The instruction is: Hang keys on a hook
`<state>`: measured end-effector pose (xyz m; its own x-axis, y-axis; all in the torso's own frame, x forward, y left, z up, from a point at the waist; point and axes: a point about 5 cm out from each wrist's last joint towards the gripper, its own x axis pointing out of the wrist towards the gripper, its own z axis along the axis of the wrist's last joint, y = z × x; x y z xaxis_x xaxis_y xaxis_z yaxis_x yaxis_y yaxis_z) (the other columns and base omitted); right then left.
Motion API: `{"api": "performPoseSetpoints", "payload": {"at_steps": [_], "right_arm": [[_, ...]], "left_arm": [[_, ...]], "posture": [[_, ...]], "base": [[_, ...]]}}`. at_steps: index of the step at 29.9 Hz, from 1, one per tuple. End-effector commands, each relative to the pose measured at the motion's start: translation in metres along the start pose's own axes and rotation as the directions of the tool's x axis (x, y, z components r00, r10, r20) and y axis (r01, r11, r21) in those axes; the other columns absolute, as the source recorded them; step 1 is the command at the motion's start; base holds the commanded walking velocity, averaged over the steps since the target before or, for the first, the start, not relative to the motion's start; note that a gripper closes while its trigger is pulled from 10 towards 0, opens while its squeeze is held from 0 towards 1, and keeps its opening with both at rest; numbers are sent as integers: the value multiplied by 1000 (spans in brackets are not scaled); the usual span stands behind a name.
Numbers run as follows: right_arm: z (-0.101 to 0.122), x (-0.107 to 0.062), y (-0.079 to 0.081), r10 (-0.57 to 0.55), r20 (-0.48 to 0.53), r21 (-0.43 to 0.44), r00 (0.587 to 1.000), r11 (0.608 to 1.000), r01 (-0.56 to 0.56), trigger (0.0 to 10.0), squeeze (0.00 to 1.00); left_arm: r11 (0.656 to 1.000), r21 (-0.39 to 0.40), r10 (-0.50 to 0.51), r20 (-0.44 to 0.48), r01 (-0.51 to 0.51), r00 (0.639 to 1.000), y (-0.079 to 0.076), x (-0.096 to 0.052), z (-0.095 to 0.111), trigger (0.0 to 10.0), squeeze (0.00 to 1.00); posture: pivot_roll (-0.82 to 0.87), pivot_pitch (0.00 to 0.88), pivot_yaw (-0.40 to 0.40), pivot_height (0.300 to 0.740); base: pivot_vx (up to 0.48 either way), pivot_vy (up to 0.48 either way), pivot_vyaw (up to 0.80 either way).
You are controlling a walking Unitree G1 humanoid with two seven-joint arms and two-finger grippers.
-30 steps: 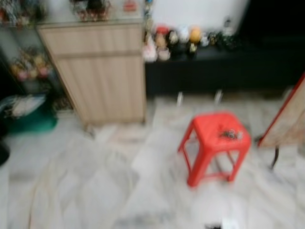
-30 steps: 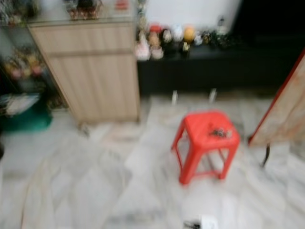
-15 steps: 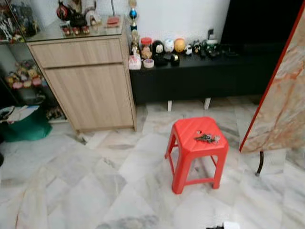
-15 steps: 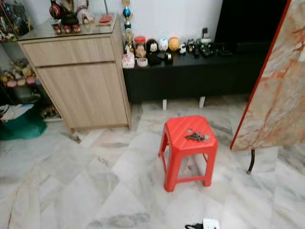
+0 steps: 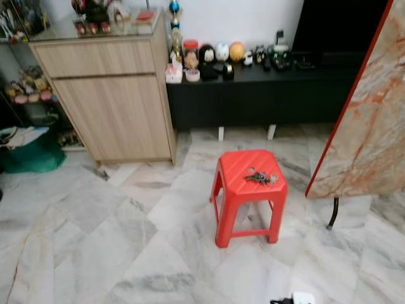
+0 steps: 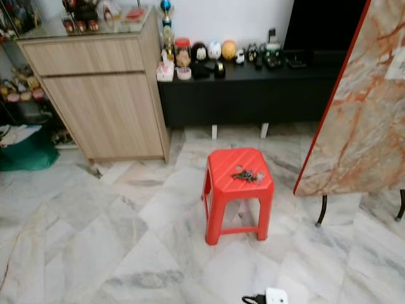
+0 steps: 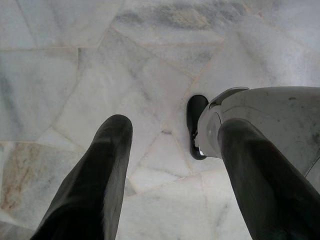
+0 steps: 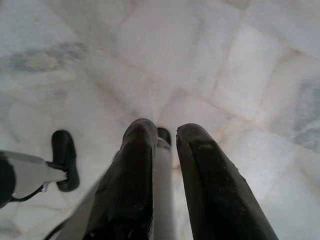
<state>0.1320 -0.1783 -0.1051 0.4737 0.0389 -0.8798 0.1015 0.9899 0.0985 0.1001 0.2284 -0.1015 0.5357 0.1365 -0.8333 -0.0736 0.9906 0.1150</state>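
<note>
**Both grippers empty, one bunch of keys on one stool**

The left gripper [image 7: 172,145] hangs over the marble floor [image 7: 60,65], its two black fingers spread wide with nothing between them. The right gripper [image 8: 166,145] also points down at the floor, its two fingers a narrow gap apart and empty. Ahead, one bunch of keys [image 5: 259,177] lies on the seat of one red stool [image 5: 247,190]. Beyond stand one wooden cabinet [image 5: 114,95] and one low black bench [image 5: 266,88]

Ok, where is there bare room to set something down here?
The red stool's top is bare left of the keys. The marble floor between stool and wooden cabinet is open. The black bench is crowded with figurines.
</note>
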Motion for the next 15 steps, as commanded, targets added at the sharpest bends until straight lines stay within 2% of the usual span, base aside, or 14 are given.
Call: {"api": "performPoseSetpoints", "payload": {"at_steps": [1,10,15], "right_arm": [[0,0,0,-5,5,0,1000,1000,5,10000,0],[-3,0,2,-4,6,0,1000,1000,4,10000,0],[0,-1,-5,-39,7,-6,999,999,39,10000,0]], "left_arm": [[1000,10,3,-5,-2,1000,5,-1,-1,10000,0],[1000,-3,8,6,-8,1000,7,-2,-2,10000,0],[1000,-6,-4,9,4,1000,-1,-1,-1,10000,0]], "posture": [[77,0,16,736],[64,0,-15,736],[142,0,-26,736]], "base": [[0,0,0],[0,0,0],[0,0,0]]}}
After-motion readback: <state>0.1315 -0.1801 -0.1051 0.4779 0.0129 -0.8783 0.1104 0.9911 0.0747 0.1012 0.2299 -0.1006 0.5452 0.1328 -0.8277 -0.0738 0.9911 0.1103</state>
